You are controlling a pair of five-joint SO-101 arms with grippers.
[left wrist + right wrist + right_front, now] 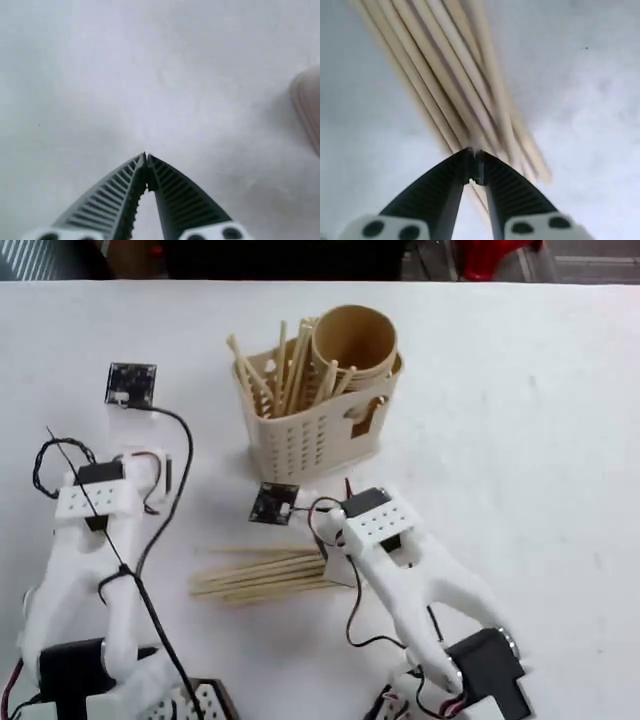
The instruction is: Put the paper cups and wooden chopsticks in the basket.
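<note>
Jaws together, the right gripper [472,162] sits on the loose pale wooden chopsticks [262,575] lying before the cream slotted plastic basket [310,435], perhaps pinching one to lift it, while the left gripper [146,159], also closed, hangs over the white table [100,75].

This looks like a robotics lab bench. Two white printed arms [425,585] trailing loose black wiring [165,510] and bare camera boards [131,383] stand on a plain white worktop [520,420].
</note>
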